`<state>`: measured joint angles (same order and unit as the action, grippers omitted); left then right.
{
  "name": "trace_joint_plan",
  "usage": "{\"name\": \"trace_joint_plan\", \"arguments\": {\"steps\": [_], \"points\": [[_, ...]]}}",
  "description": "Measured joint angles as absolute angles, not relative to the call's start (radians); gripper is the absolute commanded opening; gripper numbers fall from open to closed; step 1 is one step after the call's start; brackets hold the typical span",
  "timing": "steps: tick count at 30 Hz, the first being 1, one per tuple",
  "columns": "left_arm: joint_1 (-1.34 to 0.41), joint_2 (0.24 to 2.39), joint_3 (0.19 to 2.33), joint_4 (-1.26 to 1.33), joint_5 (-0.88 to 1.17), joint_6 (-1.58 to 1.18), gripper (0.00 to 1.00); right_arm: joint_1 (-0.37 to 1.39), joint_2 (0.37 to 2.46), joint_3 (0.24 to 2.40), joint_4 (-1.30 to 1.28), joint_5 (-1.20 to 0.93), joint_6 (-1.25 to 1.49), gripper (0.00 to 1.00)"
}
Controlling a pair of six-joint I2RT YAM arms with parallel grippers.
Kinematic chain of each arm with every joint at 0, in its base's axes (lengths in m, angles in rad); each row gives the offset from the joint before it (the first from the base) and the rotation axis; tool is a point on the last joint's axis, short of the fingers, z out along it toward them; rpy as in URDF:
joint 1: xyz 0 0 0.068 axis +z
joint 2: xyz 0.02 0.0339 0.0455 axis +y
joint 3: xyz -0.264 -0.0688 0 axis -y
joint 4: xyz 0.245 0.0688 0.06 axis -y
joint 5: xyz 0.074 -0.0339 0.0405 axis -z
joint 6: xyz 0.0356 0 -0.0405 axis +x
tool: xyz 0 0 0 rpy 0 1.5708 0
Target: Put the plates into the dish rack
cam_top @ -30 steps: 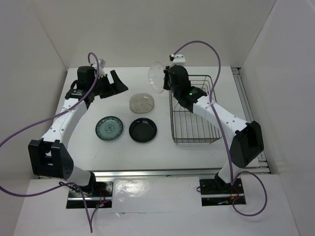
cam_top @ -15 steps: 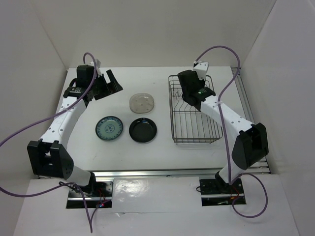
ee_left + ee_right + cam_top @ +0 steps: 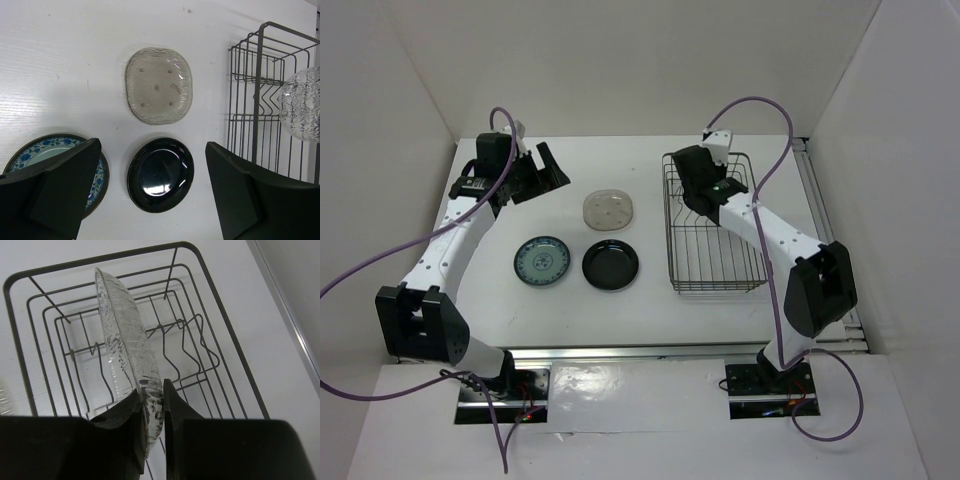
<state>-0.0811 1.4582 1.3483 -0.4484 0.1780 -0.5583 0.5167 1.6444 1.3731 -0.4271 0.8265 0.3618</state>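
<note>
Fingers point(image 3: 117, 422) of right end effector point(image 3: 151, 390) hide plate point(image 3: 122, 330) rim.

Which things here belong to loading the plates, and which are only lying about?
Of the job: clear plate, beige speckled plate, teal plate, black plate, dish rack.
Not of the job: purple cable, white table.

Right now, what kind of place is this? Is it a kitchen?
Probably a robot test booth, not a kitchen. Plain white walls box in a white table, two robot arms stand at its near edge, and plates lie beside a wire dish rack.
</note>
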Motion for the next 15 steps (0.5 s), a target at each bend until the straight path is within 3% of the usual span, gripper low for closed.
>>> {"name": "trace_joint_plan", "arguments": {"steps": [15], "points": [[-0.081,1.48,1.348,-0.449,0.191,-0.558,1.0,0.541,1.699,1.402,-0.404,0.805,0.362,0.0]]}}
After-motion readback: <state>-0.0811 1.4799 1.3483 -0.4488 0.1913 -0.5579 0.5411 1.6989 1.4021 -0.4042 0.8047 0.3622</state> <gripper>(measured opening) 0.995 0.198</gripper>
